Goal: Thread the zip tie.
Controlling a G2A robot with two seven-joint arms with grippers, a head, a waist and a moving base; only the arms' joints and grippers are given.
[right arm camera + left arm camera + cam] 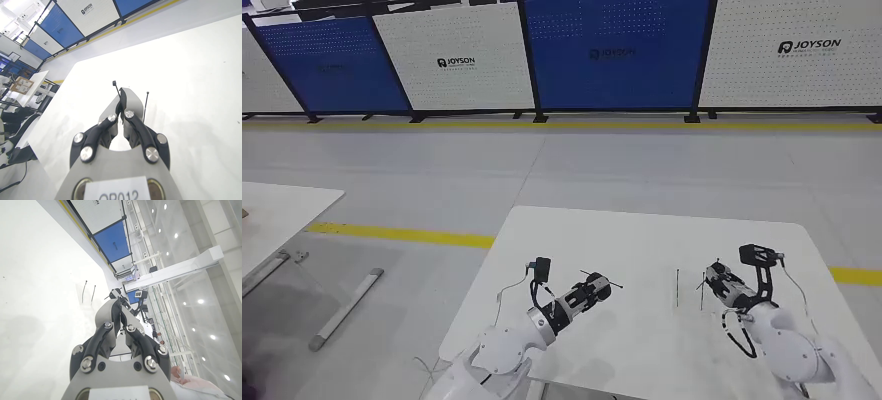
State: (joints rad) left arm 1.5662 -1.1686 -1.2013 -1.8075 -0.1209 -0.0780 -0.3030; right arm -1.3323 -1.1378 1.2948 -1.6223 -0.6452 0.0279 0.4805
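My left gripper (594,290) (118,295) hovers over the left half of the white table (642,240). It is shut on a thin black zip tie (614,284) that crosses its fingertips and sticks out on both sides. Over the right half, my right gripper (710,280) (122,90) is shut on a second zip tie (114,83), whose square head pokes out past the fingertips. A loose zip tie (678,287) (145,108) (84,291) lies flat on the table between the two grippers, closer to the right one. A similar dark line (93,295) runs beside it; whether that is a tie or a shadow I cannot tell.
The table's far edge (652,212) and left edge (477,285) drop to open floor. Another white table (282,215) stands off to the left. Blue and white panels (617,50) line the back of the room.
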